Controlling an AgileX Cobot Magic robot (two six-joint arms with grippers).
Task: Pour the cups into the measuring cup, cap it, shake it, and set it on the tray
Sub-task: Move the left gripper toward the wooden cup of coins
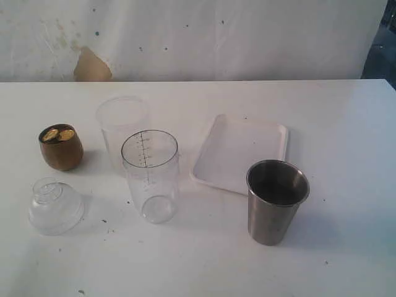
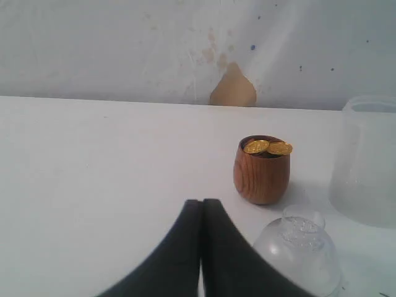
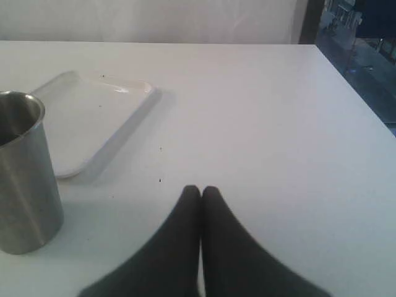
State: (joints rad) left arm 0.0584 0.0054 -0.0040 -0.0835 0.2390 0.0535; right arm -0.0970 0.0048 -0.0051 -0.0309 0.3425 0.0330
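White tabletop [image 1: 346, 124] fills my exterior feed: the tall clear plastic measuring cup with a black printed scale [image 1: 150, 176] stands upright near the middle. The small rounded brown wooden cup [image 1: 61, 148], topped with gold coins [image 1: 59, 133], sits well to its left, the shallow white rectangular tray [image 1: 240, 151] lies to its right, and the tapered brushed-steel tumbler [image 1: 275, 207] stands just in front of that tray. On my wrist feeds, the left gripper [image 2: 202, 203] and right gripper [image 3: 201, 190] each show black fingers pressed together, pinching nothing.
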